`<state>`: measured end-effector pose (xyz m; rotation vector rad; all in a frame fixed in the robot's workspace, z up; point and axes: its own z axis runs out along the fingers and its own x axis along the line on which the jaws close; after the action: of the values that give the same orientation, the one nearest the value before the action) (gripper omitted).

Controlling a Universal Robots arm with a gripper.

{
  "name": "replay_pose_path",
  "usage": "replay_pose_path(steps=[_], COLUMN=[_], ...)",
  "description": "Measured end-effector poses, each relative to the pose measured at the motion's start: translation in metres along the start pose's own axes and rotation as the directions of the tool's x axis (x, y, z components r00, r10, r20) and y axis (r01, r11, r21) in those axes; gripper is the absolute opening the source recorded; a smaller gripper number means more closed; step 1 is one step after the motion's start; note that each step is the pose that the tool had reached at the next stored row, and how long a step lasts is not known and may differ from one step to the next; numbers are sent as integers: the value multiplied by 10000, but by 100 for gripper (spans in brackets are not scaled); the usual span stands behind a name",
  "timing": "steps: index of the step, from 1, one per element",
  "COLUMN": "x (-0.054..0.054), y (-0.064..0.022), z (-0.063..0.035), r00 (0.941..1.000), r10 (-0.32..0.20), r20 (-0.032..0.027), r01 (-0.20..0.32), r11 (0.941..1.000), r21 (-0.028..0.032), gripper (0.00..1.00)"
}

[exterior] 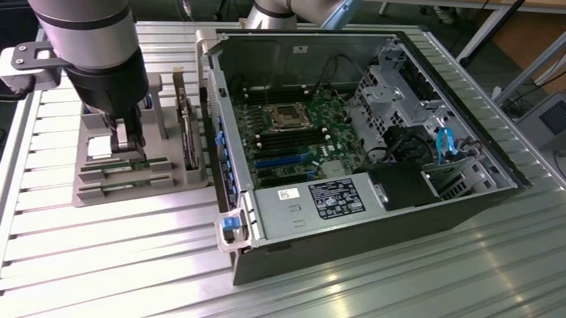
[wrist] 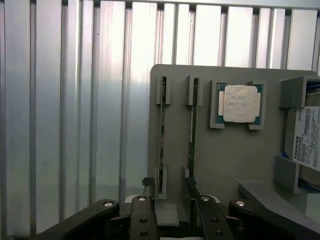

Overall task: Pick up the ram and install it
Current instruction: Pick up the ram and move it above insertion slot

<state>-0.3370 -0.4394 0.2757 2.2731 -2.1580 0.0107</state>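
Two ram sticks stand on edge in slots of a grey holder tray [wrist: 220, 150]. One ram stick [wrist: 162, 135] runs between my fingertips; the other ram stick [wrist: 192, 130] lies just outside one finger [wrist: 190, 186]. My gripper [wrist: 169, 187] is open above the tray's end, and I cannot tell whether it touches a stick. In the exterior view the gripper [exterior: 126, 147] hangs low over the tray [exterior: 97, 192] at the exterior view's left, with the ram sticks [exterior: 124, 175] just in front of it.
An open computer case [exterior: 372, 218] lies to the exterior view's right of the tray, its motherboard [exterior: 301, 132] exposed with black memory slots [exterior: 278, 138]. The tray also holds a silver processor chip [wrist: 241, 103] and a hard drive [wrist: 306, 136]. Ribbed aluminium table [exterior: 115, 258] all around.
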Motion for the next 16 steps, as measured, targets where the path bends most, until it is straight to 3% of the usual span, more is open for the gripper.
replay_pose_path(steps=[5,16], x=[6,27], y=[93,96], z=[16,141], r00=[10000,10000], r10=[-6,-9], r20=[13,19], r01=[6,9], r11=[10000,10000], r21=[-1,-1], gripper=[36,36])
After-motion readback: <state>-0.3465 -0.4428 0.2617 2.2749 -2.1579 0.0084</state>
